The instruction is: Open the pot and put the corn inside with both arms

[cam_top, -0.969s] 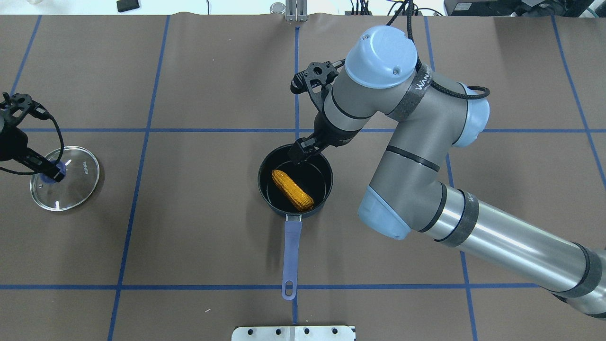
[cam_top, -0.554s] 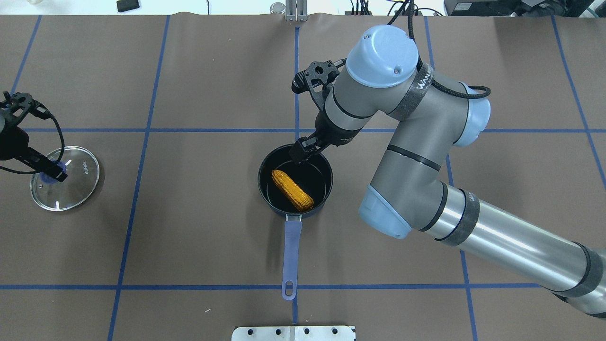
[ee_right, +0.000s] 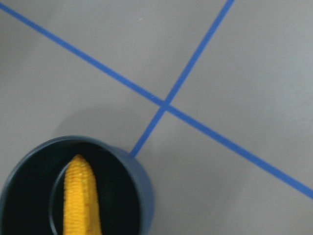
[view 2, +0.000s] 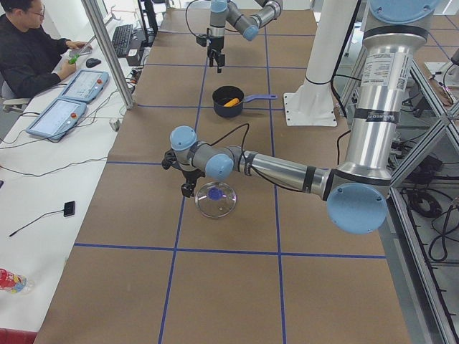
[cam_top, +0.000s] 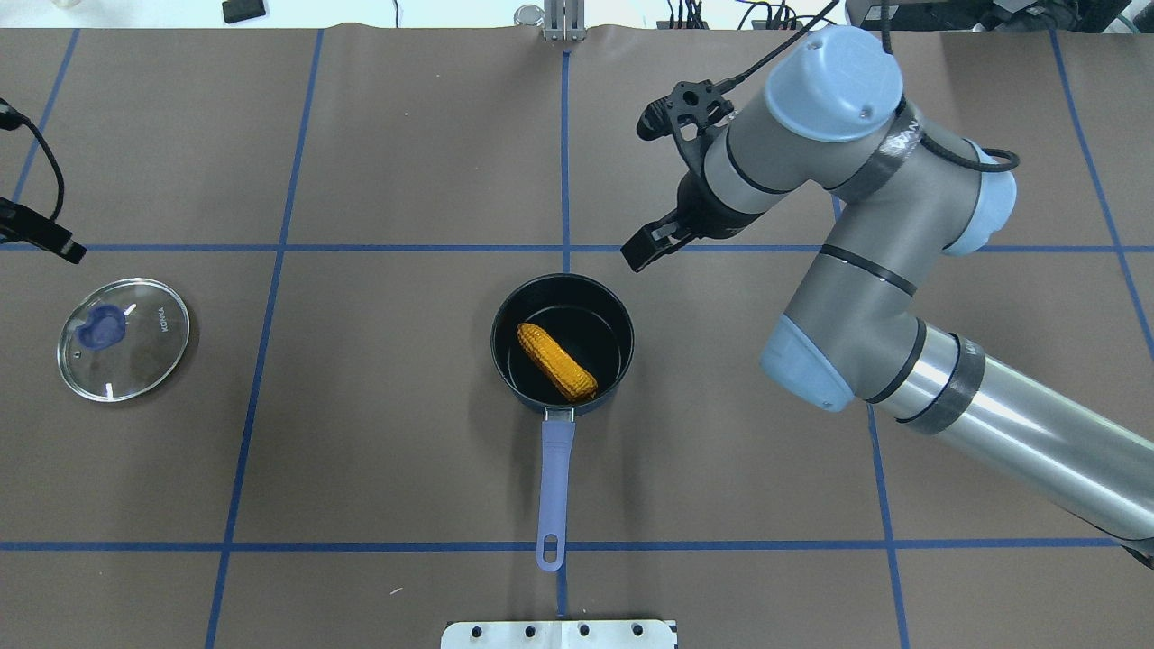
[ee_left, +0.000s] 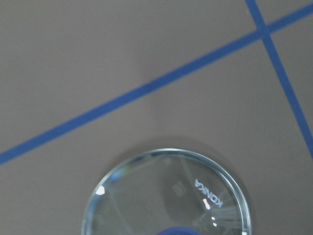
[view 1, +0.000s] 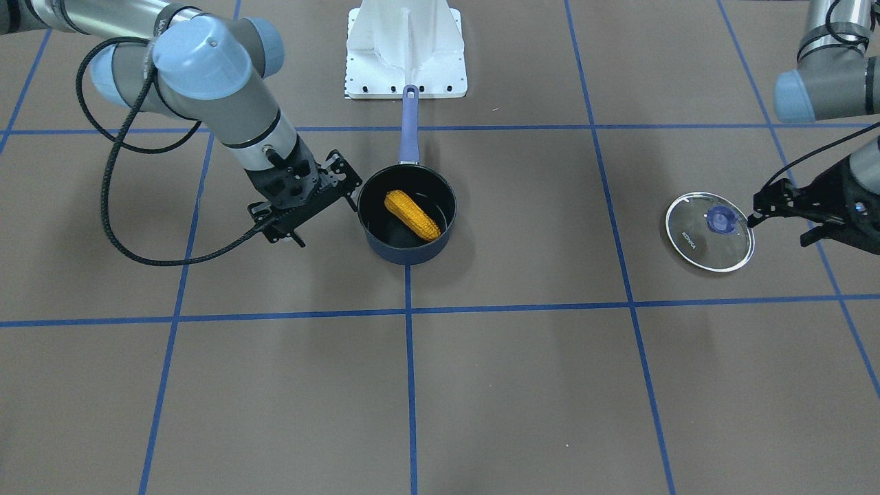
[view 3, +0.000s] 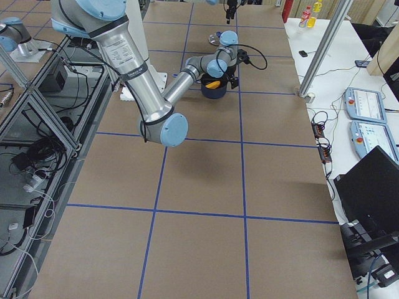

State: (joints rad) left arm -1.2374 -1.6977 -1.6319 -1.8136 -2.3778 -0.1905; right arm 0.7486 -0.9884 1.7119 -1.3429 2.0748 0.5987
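The corn (cam_top: 556,362) lies in the pot (cam_top: 497,335), near the right claw (cam_top: 634,255), whose fingers seem apart.

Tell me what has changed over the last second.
The right gripper has pulled back from over the rim of the pot, away from the robot and to its right, past the blue line. The left gripper has let go of the knob of the lid and risen to just beside the lid. The pot, the corn inside it and the lid on the table have not moved.

Grey jointed arms (cam_top: 865,270) bear light-blue caps (cam_top: 834,81) and black cables (view 1: 172,261).
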